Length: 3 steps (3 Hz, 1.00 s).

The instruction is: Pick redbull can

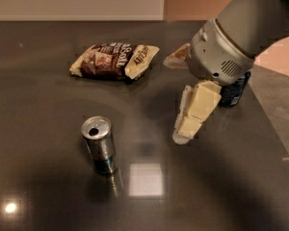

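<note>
The redbull can (pixel 100 146) is slim and silver with a dark blue lower band. It stands upright on the dark table (pixel 48 105), left of centre toward the front. My gripper (pixel 173 100) hangs over the table to the can's right and a little farther back, well apart from it. Its cream fingers (pixel 195 109) are spread and hold nothing.
A brown and cream snack bag (pixel 114 60) lies flat at the back of the table. A wider dark blue can (pixel 233 89) stands at the right, partly hidden behind my wrist. The table's right edge (pixel 274 129) runs diagonally close behind it.
</note>
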{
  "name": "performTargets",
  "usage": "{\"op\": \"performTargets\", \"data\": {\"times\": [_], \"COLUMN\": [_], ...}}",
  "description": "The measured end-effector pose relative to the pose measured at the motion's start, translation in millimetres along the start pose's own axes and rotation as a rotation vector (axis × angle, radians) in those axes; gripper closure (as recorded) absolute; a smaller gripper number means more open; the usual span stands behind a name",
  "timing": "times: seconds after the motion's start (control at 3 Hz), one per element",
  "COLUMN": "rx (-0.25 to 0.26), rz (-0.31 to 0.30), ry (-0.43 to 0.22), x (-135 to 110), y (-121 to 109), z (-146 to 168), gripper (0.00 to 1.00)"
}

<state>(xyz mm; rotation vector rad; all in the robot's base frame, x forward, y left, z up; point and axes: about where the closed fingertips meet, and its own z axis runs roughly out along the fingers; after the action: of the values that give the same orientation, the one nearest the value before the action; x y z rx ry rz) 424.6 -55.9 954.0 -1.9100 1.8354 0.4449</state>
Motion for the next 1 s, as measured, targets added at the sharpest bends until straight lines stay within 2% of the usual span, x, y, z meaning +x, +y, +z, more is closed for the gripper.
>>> {"op": "performTargets", "data": {"times": [0.33, 1.0], "rx": [-0.071, -0.161], "rz": [-0.048, -0.105], "ry": [-0.062, -0.16], "x": [-29, -68], "y": [14, 31], "z": [29, 69], "gripper": [0.0, 0.0]}}
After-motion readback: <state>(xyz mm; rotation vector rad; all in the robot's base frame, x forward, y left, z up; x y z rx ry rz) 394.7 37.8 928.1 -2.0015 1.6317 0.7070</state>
